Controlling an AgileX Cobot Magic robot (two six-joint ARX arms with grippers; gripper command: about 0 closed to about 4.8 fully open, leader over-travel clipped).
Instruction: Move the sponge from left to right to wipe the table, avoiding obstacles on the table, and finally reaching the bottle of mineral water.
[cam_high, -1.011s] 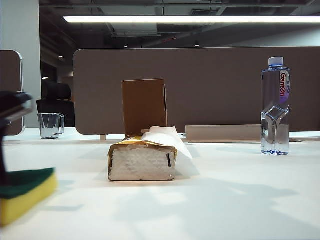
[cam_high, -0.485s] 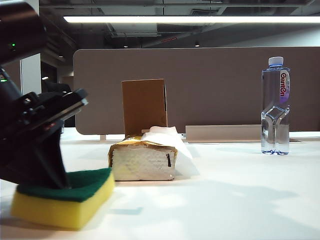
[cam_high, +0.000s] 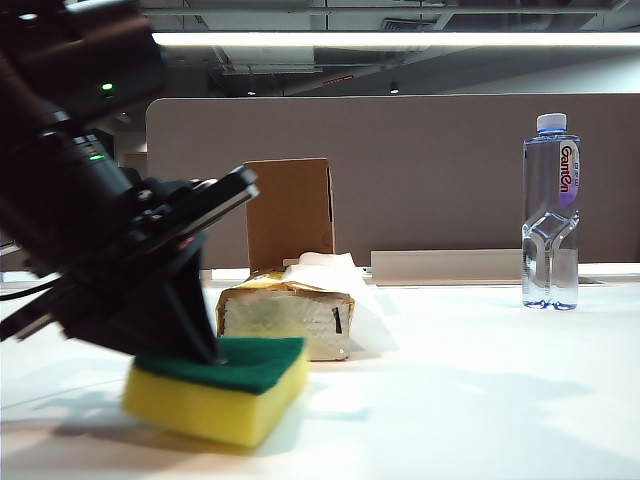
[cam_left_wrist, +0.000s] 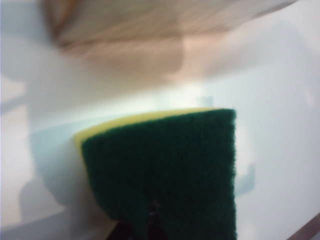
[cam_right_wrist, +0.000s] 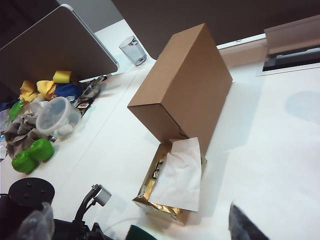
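**Sponge pressed to the tabletop beside the first obstacle**

On the left half of the plain white tabletop (cam_high: 480, 400), the left gripper (cam_high: 200, 345) is clenched on the rectangular yellow foam sponge with a dark green scouring layer (cam_high: 225, 385), its black fingers biting into the green top near one end. The grip from above keeps the yellow face down on the table, which is presumably the wiping surface; the sponge appears slightly tilted, with the end nearer the gripper pressed harder. The left wrist view shows the same sponge (cam_left_wrist: 165, 170) filling the foreground, green side towards the camera.

The sponge lies in front of, and just beside, the gold-and-white soft tissue pack (cam_high: 285, 320); whether the two touch cannot be told. This pack is open: a white tissue (cam_right_wrist: 177, 175) sticks out of its slot and drapes over its top. Directly behind it stands the upright brown cardboard box (cam_high: 290, 210), closed, contents unseen. Together they stand behind the straight path rightward, so the wipe probably has to pass on the camera side of the pack.

The tall clear plastic bottle of mineral water with a white cap (cam_high: 551, 215) stands well apart at the far right, capped and apparently nearly full. The right gripper (cam_right_wrist: 240, 225), only partly visible in the right wrist view, is released and empty, held above the table near the pack.
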